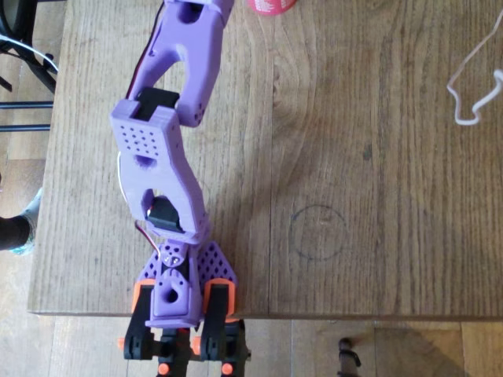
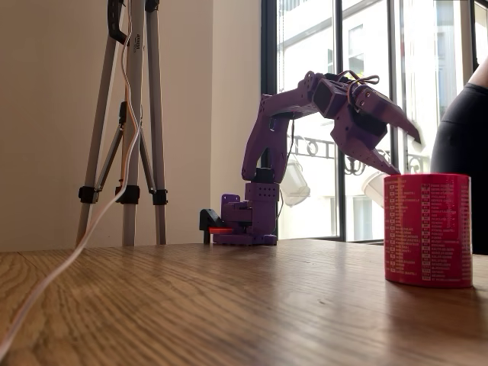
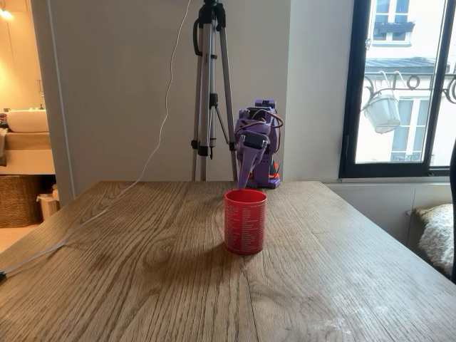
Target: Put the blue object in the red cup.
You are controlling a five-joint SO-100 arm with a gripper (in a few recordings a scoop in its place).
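End effector (image 2: 396,152) nearly closed, empty, poised over red cup (image 2: 428,229) near the counter's (image 3: 142,271) middle; drop apparently done.

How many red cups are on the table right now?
1. The red cup stands upright on the wooden table, directly below the purple gripper, around the middle, in front of the arm's base. Its inside is hidden.
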